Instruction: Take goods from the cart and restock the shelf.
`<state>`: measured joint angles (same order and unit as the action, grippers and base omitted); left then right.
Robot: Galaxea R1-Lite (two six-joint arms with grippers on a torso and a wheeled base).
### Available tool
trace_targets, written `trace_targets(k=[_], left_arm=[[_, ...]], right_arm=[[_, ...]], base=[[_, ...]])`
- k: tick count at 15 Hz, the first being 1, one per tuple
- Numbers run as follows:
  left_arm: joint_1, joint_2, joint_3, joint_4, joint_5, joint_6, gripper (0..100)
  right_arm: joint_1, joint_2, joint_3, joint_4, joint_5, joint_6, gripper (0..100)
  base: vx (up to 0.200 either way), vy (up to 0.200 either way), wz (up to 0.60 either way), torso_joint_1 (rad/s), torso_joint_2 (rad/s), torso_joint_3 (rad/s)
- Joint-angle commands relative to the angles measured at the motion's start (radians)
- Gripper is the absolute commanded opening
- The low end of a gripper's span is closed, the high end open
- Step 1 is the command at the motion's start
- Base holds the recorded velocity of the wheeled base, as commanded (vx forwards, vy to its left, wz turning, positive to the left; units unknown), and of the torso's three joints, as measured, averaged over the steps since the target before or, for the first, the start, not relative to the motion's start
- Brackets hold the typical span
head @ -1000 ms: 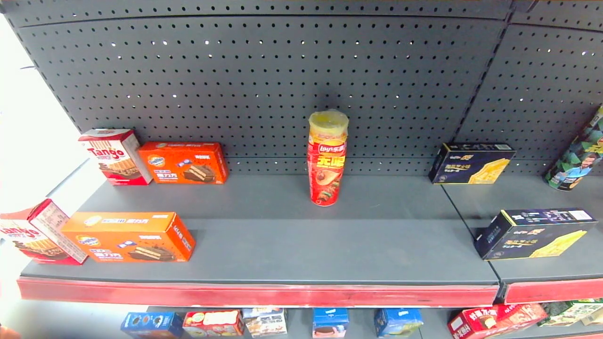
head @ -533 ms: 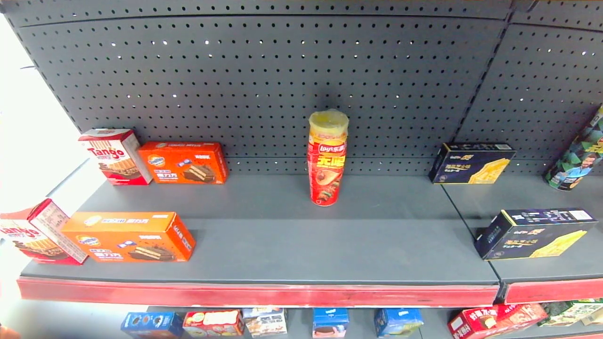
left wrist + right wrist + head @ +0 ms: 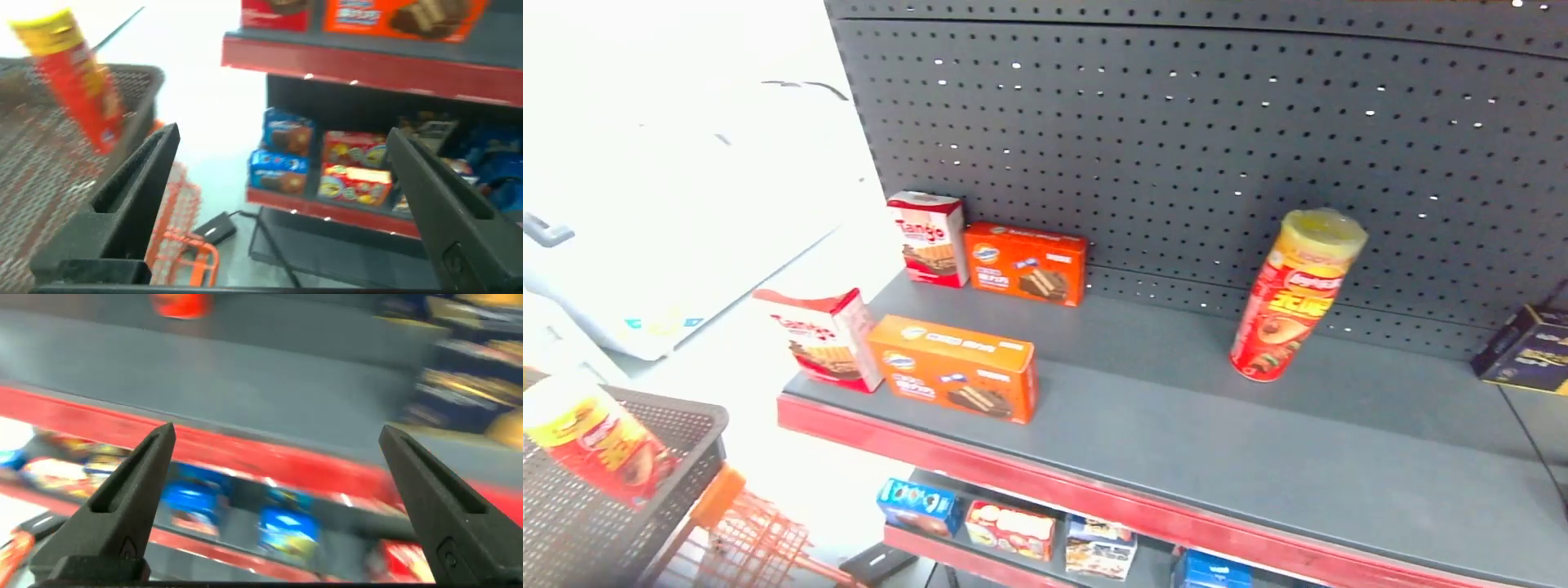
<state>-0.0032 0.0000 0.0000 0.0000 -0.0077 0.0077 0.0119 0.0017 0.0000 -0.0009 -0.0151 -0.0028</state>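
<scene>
A chip can (image 3: 592,445) leans in the cart (image 3: 690,433), low on the left. The left gripper (image 3: 282,139) and right gripper (image 3: 278,434) are wide open and hold nothing. The can looks light, stiff and slippery, so grab its middle. The cart wall may block. Boxes (image 3: 956,367) sit on the shelf (image 3: 1176,441).

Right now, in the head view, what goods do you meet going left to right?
crisp can in the cart → front red wafer box → front orange box → crisp can on the shelf → dark box
</scene>
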Motion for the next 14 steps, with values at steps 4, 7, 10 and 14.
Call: trace_targets(k=[4,7,10,14], left_arm=[[0.002,0.0,0.0,0.0,0.0,0.0,100],[0.0,0.0,0.0,0.0,0.0,0.0,100],[0.0,0.0,0.0,0.0,-0.005,0.005,100],[0.0,0.0,-0.003,0.005,-0.002,0.0,100]], right_arm=[[0.0,0.001,0.0,-0.001,-0.002,0.001,100],[0.0,0.001,0.0,-0.001,0.0,0.0,100],[0.0,0.001,0.0,-0.001,0.0,0.0,100],[0.0,0.001,0.0,-0.001,0.0,0.0,100]], base=[[0.0,0.0,0.6,0.004,0.01,0.002],[0.0,0.0,0.0,0.0,0.0,0.0],[0.0,0.0,0.0,0.0,0.0,0.0],[0.0,0.0,0.0,0.0,0.0,0.0]])
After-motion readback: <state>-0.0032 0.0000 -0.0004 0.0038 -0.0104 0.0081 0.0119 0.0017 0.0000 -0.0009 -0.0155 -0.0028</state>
